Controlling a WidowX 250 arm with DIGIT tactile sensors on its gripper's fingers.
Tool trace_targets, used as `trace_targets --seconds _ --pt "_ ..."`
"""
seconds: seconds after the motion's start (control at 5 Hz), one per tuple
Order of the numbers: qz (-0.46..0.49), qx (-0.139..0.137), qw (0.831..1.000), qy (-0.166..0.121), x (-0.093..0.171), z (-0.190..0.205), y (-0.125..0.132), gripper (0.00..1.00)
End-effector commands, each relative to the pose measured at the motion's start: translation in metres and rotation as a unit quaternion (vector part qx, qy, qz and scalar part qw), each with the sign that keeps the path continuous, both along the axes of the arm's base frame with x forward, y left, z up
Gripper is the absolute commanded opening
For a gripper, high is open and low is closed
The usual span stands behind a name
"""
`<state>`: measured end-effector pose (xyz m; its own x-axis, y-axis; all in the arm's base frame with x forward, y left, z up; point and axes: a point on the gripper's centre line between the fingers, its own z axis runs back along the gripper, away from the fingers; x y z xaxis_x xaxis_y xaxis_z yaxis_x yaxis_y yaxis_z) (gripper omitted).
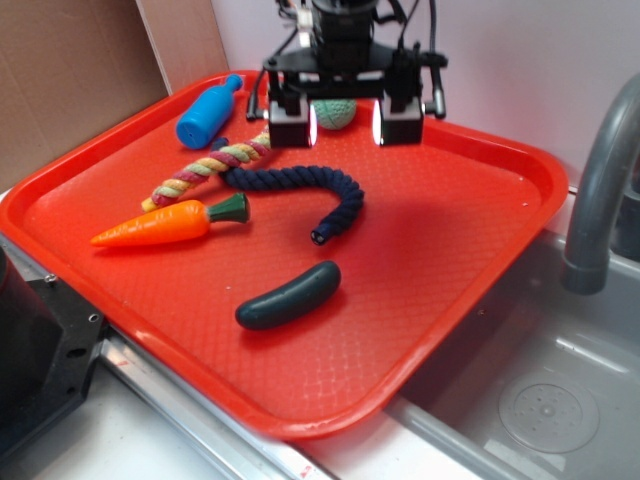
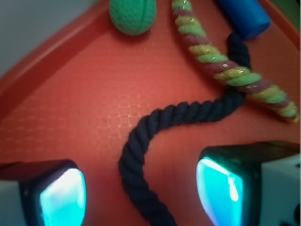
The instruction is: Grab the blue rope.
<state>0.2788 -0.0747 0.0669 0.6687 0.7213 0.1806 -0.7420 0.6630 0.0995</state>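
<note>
The robot's claw (image 1: 344, 123) hung spread and empty above a red plastic tray (image 1: 480, 230). The thick, dark navy twisted rope (image 1: 300, 182) lay on the tray below the claw, its curve running between the two fingers in the wrist view. A yellow, pink and green braided rope (image 1: 210, 168) crossed over it to one side, while a green knitted ball (image 1: 335, 113) sat just behind the claw.

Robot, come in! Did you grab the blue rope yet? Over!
Gripper open, above the tray, holding nothing. Blue rope flat on the tray, not grabbed. Braided rope lies across its far end.
</note>
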Motion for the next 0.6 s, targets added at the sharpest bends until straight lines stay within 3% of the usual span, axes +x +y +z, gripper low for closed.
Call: trace_targets --seconds 0.0,0.2,0.4 --pt "0.006 -0.039 0.999 -0.028 0.002 -0.018 0.02 1.0" --pt "0.021 -0.073 0.997 -0.021 -0.006 -0.031 0.032 1.0" --pt "-0.001 -0.078 0.997 -0.018 0.001 -0.036 0.025 1.0"
